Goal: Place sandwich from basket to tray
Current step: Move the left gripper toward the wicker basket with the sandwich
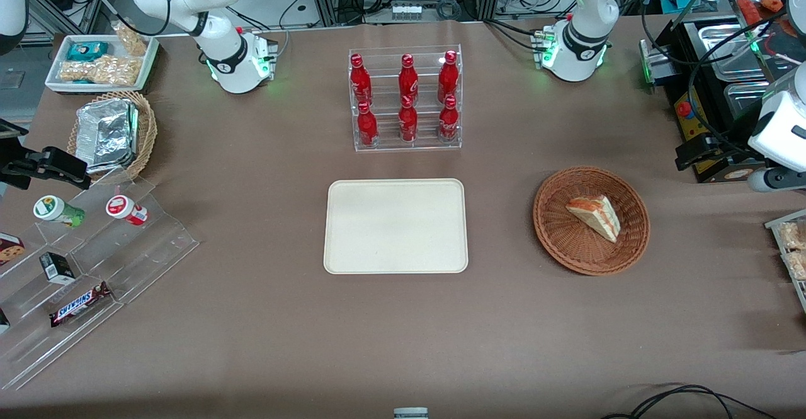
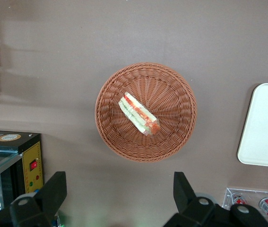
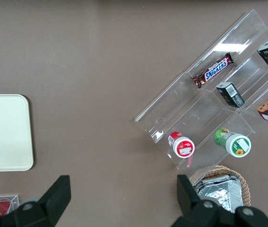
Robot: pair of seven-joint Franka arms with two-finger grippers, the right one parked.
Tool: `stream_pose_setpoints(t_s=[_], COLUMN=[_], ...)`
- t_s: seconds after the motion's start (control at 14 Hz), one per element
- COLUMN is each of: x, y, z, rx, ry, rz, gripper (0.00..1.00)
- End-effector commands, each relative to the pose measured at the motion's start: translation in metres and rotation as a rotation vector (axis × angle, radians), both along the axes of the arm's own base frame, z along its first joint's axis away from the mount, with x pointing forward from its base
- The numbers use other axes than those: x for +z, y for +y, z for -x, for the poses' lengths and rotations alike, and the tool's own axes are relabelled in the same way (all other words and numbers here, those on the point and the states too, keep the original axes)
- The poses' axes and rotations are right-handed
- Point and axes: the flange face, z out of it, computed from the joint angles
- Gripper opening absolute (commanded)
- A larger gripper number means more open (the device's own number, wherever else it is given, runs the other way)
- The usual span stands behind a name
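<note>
The sandwich [image 1: 595,216] [image 2: 139,114], a clear-wrapped wedge with orange and green layers, lies on its side in the round reddish-brown basket [image 1: 554,242] [image 2: 171,94]. The cream tray [image 1: 397,227] [image 2: 266,127] lies bare at mid-table, beside the basket toward the parked arm's end. My gripper [image 2: 119,194] hangs high above the table, just off the basket's rim. It is open, and only bare tabletop shows between its black fingers [image 2: 53,189]. The working arm's hand [image 1: 777,135] shows at the edge of the front view, above the table at its own end.
A clear rack of red bottles [image 1: 406,101] stands farther from the front camera than the tray. Black equipment [image 1: 711,91] [image 2: 11,156] sits at the working arm's end. A stepped acrylic stand with snacks [image 1: 94,249], a tan basket with foil [image 1: 113,132] and a white snack tray [image 1: 101,63] are toward the parked arm's end.
</note>
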Motion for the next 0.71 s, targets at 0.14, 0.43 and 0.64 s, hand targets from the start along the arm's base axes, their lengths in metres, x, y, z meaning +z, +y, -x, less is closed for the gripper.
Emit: stream_pose_setpoints(t_s=[0.14,0.43,0.64], x=[0.001,-0.021,-0.066], y=[0.002,0.005,0.007], z=[0.003,0.0,-0.004], rx=[-0.013,0.02,0.136], ry=[0.007,0.076,0.152], rz=[-0.017,-0.009,-0.027], gripper=[1.0,1.0,1.0])
